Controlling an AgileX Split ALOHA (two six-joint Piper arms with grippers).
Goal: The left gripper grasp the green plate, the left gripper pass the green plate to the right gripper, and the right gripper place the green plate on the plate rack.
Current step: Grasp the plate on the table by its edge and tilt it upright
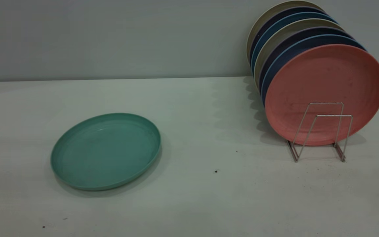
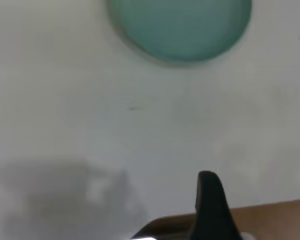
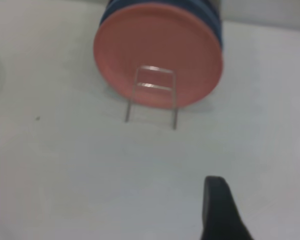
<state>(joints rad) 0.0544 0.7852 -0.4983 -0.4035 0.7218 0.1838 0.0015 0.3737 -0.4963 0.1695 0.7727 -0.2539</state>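
The green plate (image 1: 105,151) lies flat on the white table at the left, right side up; the left wrist view shows the green plate (image 2: 180,25) some way ahead. Neither arm appears in the exterior view. My left gripper (image 2: 210,202) hangs above bare table near the table's edge, well short of the plate. The plate rack (image 1: 321,131) stands at the right, its two front wire loops free. My right gripper (image 3: 262,205) hovers open over the table, facing the plate rack (image 3: 152,95) from a distance, with nothing between its fingers.
Several plates stand upright in the rack's back slots, a salmon-pink plate (image 1: 324,85) in front and blue and beige ones behind. A grey wall runs along the table's far side. A brown strip (image 2: 270,215) beyond the table's edge shows in the left wrist view.
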